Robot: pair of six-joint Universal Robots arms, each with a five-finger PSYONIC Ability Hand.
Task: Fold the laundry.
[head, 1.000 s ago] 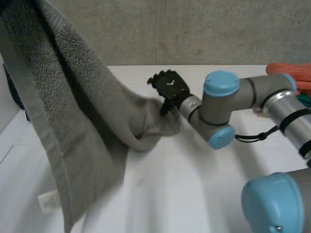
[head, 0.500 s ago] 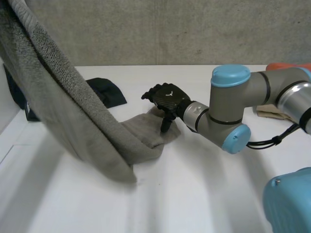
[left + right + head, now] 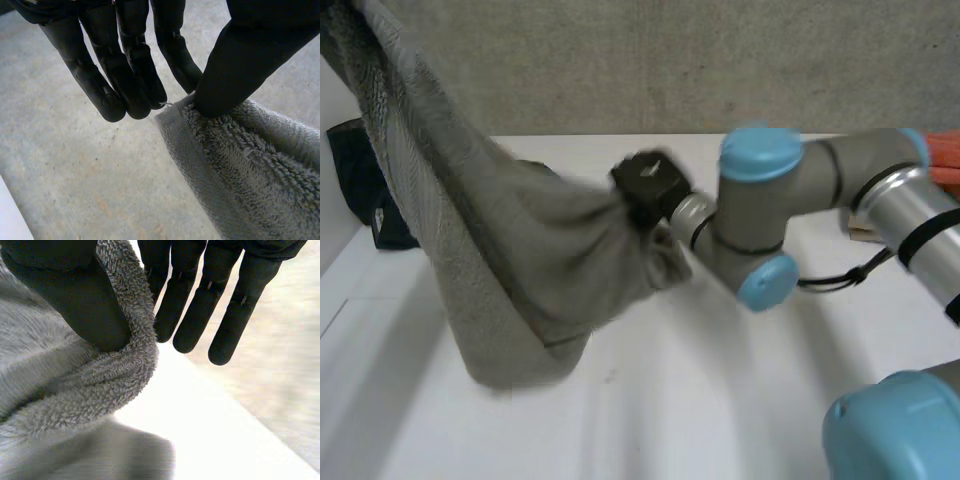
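Fingers of left hand and right hand pinching grey towel, long axis slanting down from left

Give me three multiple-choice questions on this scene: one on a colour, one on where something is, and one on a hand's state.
1. What colour is the towel? A blue; B grey; C white.
2. Where is the orange cloth? A under the towel; B on the floor; C at the table's right side.
3. What is the right hand doing? A pinching the towel; B lying flat; C curled, empty.
Answers: 1 B, grey all over; 2 C, it lies by the right edge; 3 A, its thumb clamps the towel's edge.
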